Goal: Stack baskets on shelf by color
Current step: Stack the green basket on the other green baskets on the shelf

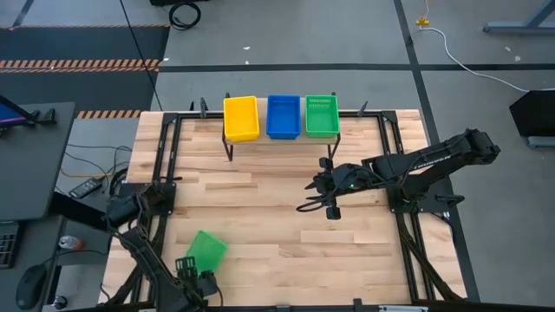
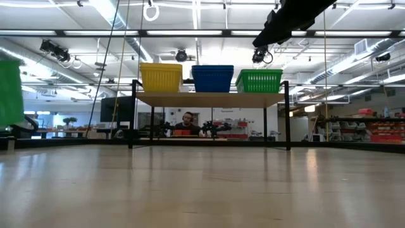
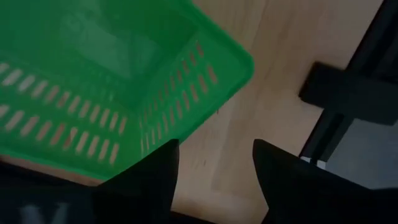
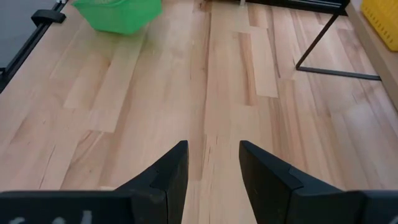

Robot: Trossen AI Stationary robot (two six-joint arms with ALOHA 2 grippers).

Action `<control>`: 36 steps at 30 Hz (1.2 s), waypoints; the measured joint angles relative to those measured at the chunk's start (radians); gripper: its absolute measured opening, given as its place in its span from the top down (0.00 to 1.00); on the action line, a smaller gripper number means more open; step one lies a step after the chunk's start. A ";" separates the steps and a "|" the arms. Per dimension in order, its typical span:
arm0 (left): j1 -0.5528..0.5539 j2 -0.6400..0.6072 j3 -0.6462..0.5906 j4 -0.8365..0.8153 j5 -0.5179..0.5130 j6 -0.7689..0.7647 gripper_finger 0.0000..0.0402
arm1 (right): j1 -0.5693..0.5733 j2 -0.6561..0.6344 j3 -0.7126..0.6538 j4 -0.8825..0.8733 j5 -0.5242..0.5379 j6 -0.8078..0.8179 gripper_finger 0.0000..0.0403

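A: What is looking risky to you here?

B: The loose green basket (image 1: 206, 250) is up in the air above the tabletop (image 1: 277, 208) near the front left corner, right by the edge, and it looks tilted. The left claw (image 1: 192, 276) is sitting just beside its rim. If that claw is pushing in off-centre, I judge it could be tipping the basket or catching only the thin mesh wall, which would probably be slipping.

A: And the claw itself?

B: Its fingers (image 3: 155, 180) are standing wide apart, holding nothing. In the left wrist view the basket is just past one finger, not between them; I cannot tell whether it is touching.

A: The other arm?

B: The right claw (image 1: 332, 208) is hanging over the middle of the tabletop, fingers apart, gripping nothing, with bare wood below it.

A: And the shelf (image 2: 209, 99)?

B: It is carrying a yellow basket (image 1: 241, 118), a blue basket (image 1: 284, 116) and a green basket on the shelf (image 1: 321, 115), side by side. A long carry to the green one could be knocking those.
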 joint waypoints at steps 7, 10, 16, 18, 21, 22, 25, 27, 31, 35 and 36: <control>-0.004 -0.001 0.000 -0.012 0.027 0.000 0.51 | 0.000 0.000 0.000 0.001 0.001 0.000 0.63; -0.004 -0.002 0.000 -0.018 0.038 0.008 0.52 | 0.000 0.000 0.000 0.001 0.001 0.000 0.63; -0.003 -0.002 0.018 -0.050 0.012 0.063 0.52 | 0.000 0.000 0.000 0.001 0.001 0.000 0.63; -0.002 -0.002 0.033 -0.070 -0.019 0.088 0.52 | 0.000 0.000 0.000 0.001 0.001 0.000 0.63; -0.002 -0.003 0.071 -0.129 -0.068 0.127 0.53 | 0.000 0.000 0.001 0.001 0.001 0.000 0.63; -0.002 -0.003 0.086 -0.162 -0.089 0.135 0.53 | 0.000 0.000 0.001 0.001 0.001 0.000 0.63; -0.006 -0.004 0.119 -0.250 -0.157 0.181 0.53 | 0.000 0.000 0.001 0.001 0.001 0.000 0.63; -0.014 -0.005 0.119 -0.268 -0.189 0.209 0.53 | 0.000 0.000 0.001 0.001 -0.001 0.003 0.63; -0.028 -0.005 0.094 -0.248 -0.197 0.246 0.53 | 0.000 0.000 0.001 0.001 -0.020 0.004 0.63; -0.027 -0.005 0.078 -0.237 -0.183 0.259 0.52 | 0.000 0.000 0.001 0.000 -0.024 0.004 0.63; -0.026 -0.005 0.078 -0.228 -0.174 0.265 0.52 | 0.000 0.000 0.001 0.000 -0.024 0.004 0.63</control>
